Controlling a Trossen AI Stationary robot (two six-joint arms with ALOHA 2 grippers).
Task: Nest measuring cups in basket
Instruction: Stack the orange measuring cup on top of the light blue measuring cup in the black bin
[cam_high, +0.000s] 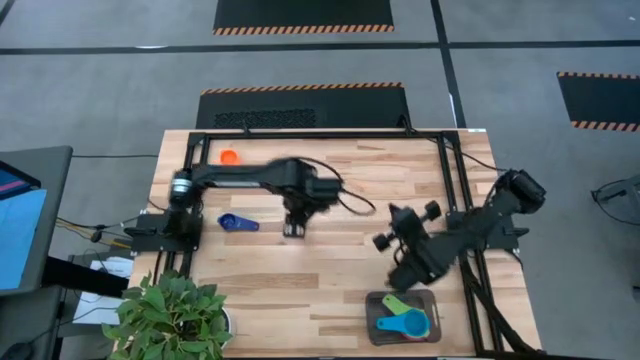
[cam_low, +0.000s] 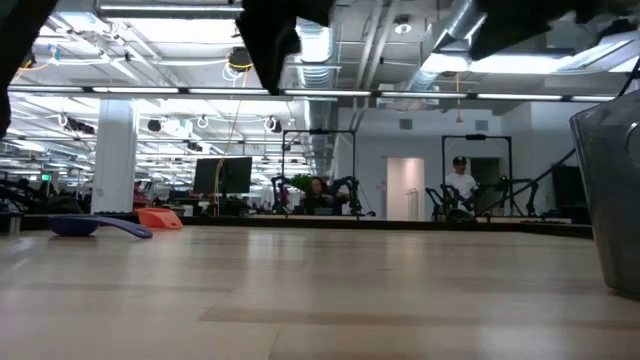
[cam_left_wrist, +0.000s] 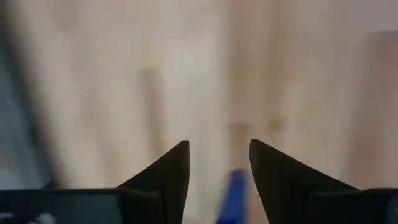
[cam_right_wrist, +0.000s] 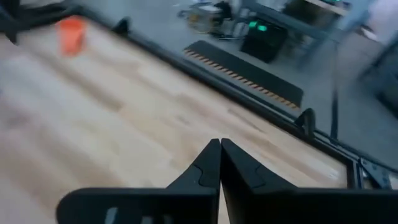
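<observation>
The dark grey basket (cam_high: 372, 330) sits at the table's near right and holds a green cup (cam_high: 397, 303) and a light blue cup (cam_high: 403, 322). A dark blue cup (cam_high: 237, 222) lies on the wood at the left, and an orange cup (cam_high: 228, 156) rests near the far left corner. My left gripper (cam_high: 293, 228) hangs open above the table just right of the dark blue cup, pointing down, with nothing between its fingers (cam_left_wrist: 219, 149). My right gripper (cam_high: 395, 225) is raised above the table beyond the basket, shut and empty (cam_right_wrist: 219, 144).
A potted plant (cam_high: 170, 315) stands at the near left corner. A black metal frame (cam_high: 330, 133) runs along the table's far and right edges. Bare wood lies between the two arms. In the low view people show in the room beyond the table.
</observation>
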